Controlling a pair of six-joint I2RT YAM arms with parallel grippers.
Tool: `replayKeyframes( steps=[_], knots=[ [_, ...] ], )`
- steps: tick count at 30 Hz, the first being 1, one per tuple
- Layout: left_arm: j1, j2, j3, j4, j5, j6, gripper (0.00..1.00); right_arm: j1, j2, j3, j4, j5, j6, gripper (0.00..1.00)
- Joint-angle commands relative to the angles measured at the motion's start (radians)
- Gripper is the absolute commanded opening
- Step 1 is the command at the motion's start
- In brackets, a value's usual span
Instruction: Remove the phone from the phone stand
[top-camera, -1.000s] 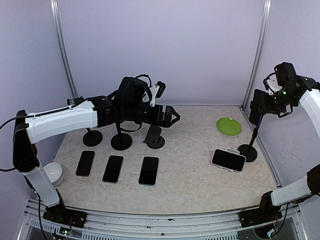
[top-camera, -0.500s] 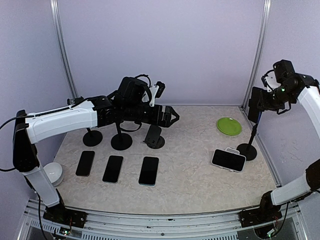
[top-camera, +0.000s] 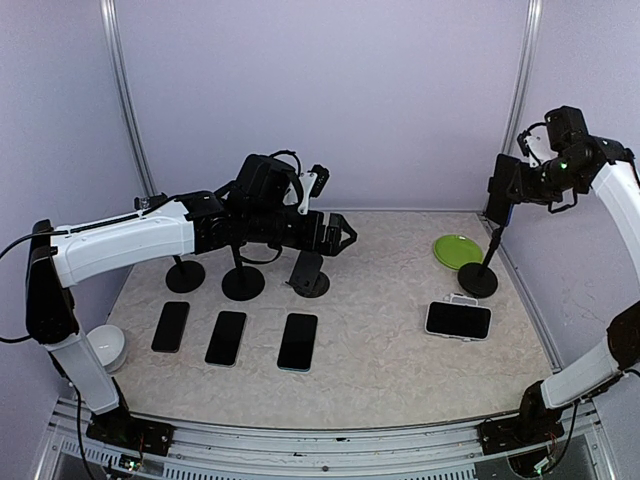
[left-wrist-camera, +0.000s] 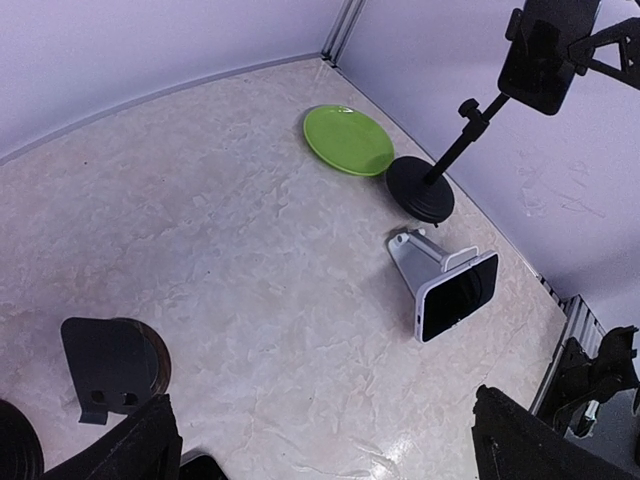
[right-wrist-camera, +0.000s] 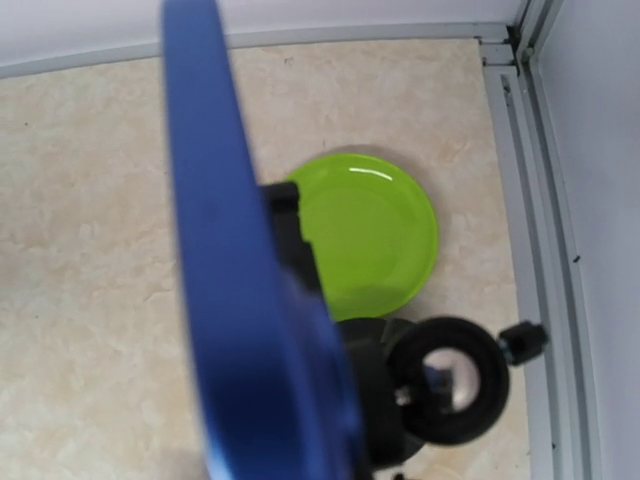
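The phone (top-camera: 496, 190) is high at the upper right of the overhead view. It stands upright on its long axis, clipped to the top of a thin phone stand (top-camera: 478, 283) that is planted just beside the green plate (top-camera: 458, 251).

The right claw (top-camera: 510, 186) reaches in from the right at the phone's level and appears to be pinching it by its edges. In the right wrist view the phone's blue rim (right-wrist-camera: 225, 250) runs top to bottom right in front of the lens.

In the left wrist view the clip looks to be on the phone's back, so I judge the phone is not free yet. The pole leans up from its foot toward the phone. Whether the foot lies flat on the counter (top-camera: 380, 340) I cannot tell.

The coming pull likely has to run along the phone's long axis and out of the clip, or the stand may come along with it.

The left claw (top-camera: 343, 232), spread wide, hangs over the middle of the counter, well apart from the phone. The right arm is much the nearer.
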Motion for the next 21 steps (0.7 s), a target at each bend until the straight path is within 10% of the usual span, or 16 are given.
replayKeyframes(
  steps=[1,21],
  knots=[
    [0.007,-0.035,0.006,0.003,-0.018,0.009,0.99,-0.009,-0.025,0.052,0.151,0.017,-0.033,0.00],
    [0.002,-0.083,-0.010,0.036,-0.038,0.001,0.99,0.275,0.145,0.233,0.236,-0.062,0.102,0.00]
  ],
)
